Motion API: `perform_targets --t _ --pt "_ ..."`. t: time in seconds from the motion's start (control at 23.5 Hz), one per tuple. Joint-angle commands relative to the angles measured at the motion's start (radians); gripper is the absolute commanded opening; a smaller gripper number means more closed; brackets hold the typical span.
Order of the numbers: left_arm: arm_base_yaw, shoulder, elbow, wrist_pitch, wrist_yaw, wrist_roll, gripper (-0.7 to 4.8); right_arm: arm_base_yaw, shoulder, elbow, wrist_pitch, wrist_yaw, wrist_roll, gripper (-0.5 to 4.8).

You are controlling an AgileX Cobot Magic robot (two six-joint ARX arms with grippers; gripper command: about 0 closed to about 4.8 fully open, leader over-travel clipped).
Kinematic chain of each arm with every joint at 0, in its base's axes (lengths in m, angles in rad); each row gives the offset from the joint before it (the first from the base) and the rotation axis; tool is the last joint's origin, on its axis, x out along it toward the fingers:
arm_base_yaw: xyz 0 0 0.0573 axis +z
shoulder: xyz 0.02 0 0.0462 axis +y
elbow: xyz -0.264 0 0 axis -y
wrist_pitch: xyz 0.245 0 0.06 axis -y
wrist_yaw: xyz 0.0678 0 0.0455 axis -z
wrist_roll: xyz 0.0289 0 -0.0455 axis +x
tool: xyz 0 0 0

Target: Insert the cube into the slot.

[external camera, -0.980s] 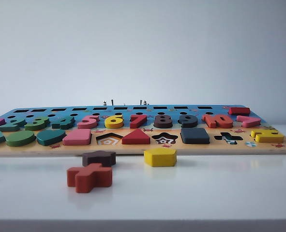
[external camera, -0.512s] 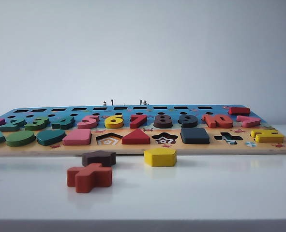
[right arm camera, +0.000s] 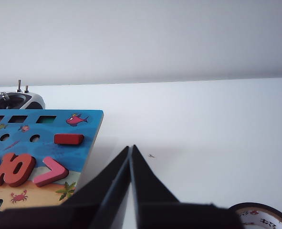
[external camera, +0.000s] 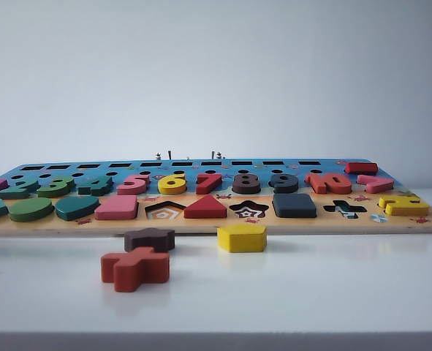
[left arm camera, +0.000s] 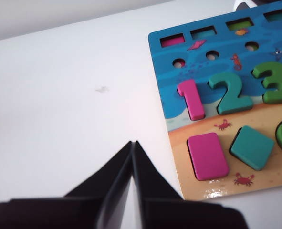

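Ext view, near to far. Nearest on the white counter (external camera: pixel 332 292): an orange-red cross block (external camera: pixel 135 268) at approx 7 o'clock from frame ctr, w/ the dark brown star block (external camera: pixel 149 238) just behind it, close, contact unclear. Yellow hexagon block (external camera: pixel 242 238) sits at 6 o'clock, just in front of the puzzle board (external camera: pixel 201 225) edge.

Next the board's front row, L to R: green and teal shapes, pink rectangle (external camera: pixel 117 208), open pentagon recess (external camera: pixel 165 210), red triangle (external camera: pixel 205 208), open star recess (external camera: pixel 248 209), then the cube (external camera: pixel 294 205) at approx 4 o'clock from ctr. The cube lies flat in the slot, covering it, so the checkered base doesn't show. Open cross recess (external camera: pixel 345 208) just to its right. Behind: row of coloured numerals, then a row of small rectangular cut-outs at the far edge.

No arm shows in ext view. Left hand (left arm camera: pixel 132 145) is clenched, fingertips pressed together, nothing betw them, over bare counter just off the board's corner near the pink 1 (left arm camera: pixel 192 99). Right hand (right arm camera: pixel 130 149) likewise clenched and empty, over bare counter beside the board's other end; a tape roll (right arm camera: pixel 260 215) lies near it, and a grey controller (right arm camera: pixel 14 101) past the board's far edge.
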Motion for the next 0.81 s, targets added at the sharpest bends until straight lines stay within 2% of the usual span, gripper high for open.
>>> perform_targets --t 0.04,0.38,0.51,0.81 --pt "0.002 0.001 -0.018 0.038 -0.008 -0.003 0.20 0.000 -0.002 0.000 0.014 0.018 -0.003 -0.03" --pt "0.001 0.001 -0.032 0.081 -0.008 0.001 0.20 0.000 -0.002 0.000 0.010 0.024 -0.003 -0.03" --pt "0.001 0.001 -0.032 0.161 -0.008 0.035 0.20 0.000 -0.002 0.000 0.010 0.024 -0.003 -0.03" --pt "0.001 0.002 -0.032 0.306 -0.015 0.031 0.20 0.000 -0.002 0.000 0.010 0.024 -0.003 -0.03"
